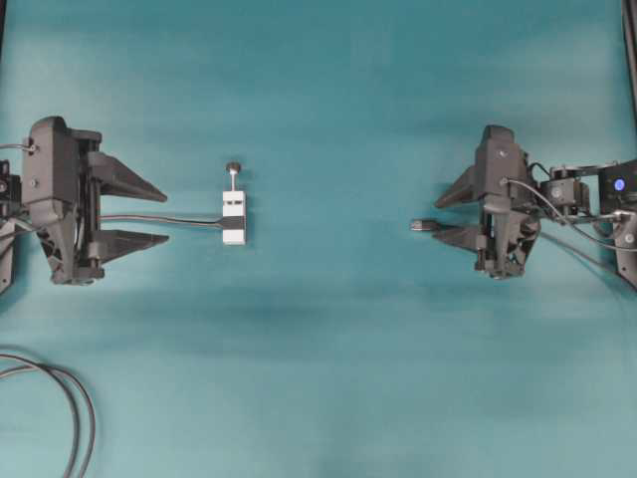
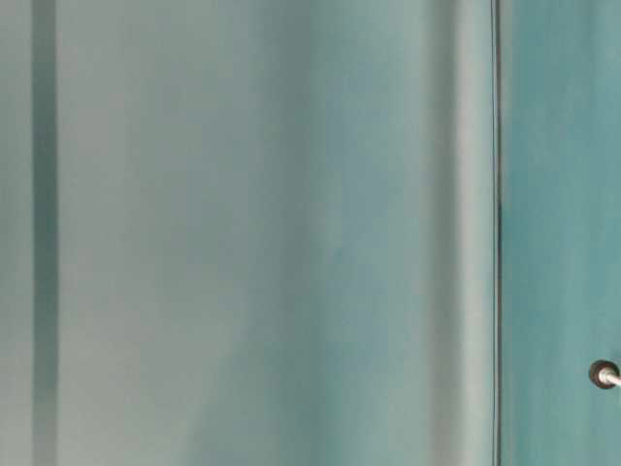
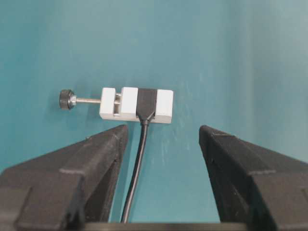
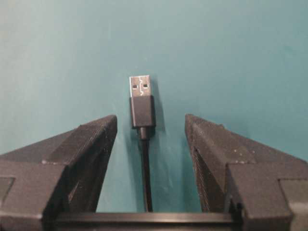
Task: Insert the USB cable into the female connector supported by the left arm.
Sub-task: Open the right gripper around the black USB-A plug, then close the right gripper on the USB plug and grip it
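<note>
Both claws wide, nothing held.
Left claw faces the female connector; right claw straddles the USB cable.

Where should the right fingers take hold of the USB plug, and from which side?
Probably the dark plastic housing of the USB plug, behind its metal tip, pinched across its long sides. The cable runs back between the open right gripper fingers, so advancing straight along it looks best.
</note>
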Motion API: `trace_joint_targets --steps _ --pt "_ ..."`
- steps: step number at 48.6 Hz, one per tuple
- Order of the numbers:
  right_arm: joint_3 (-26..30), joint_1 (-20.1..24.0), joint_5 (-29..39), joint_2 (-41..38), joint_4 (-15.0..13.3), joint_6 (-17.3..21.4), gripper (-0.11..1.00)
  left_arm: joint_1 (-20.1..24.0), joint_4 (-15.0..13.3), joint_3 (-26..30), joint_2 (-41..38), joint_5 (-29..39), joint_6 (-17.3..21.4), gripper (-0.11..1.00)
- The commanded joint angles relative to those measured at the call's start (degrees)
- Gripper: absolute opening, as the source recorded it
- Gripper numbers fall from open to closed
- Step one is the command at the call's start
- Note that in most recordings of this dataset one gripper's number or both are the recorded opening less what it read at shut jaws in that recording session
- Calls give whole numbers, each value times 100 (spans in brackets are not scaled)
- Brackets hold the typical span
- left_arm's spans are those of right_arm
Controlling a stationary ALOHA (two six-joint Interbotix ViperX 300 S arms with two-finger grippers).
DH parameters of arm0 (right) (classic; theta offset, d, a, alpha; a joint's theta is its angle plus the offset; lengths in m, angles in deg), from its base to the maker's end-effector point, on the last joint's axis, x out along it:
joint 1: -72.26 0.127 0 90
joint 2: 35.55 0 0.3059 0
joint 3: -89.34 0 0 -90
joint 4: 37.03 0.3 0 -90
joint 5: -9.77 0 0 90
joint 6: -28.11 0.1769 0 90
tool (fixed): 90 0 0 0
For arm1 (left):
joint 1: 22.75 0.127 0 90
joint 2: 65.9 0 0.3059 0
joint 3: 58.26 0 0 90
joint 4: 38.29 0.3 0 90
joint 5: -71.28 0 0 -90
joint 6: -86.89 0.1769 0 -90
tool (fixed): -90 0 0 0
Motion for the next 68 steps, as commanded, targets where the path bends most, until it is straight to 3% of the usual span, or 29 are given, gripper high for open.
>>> trace_joint_targets --steps 1,17,68 --pt "88 0 -70 26 -18 9 60 -9 -9 70 9 -18 -70 65" --pt "97 9 -70 26 -18 9 46 -9 -9 44 9 -9 -70 65" --pt "220 281 176 -255 -18 158 42 -9 -9 18 9 -18 -70 65"
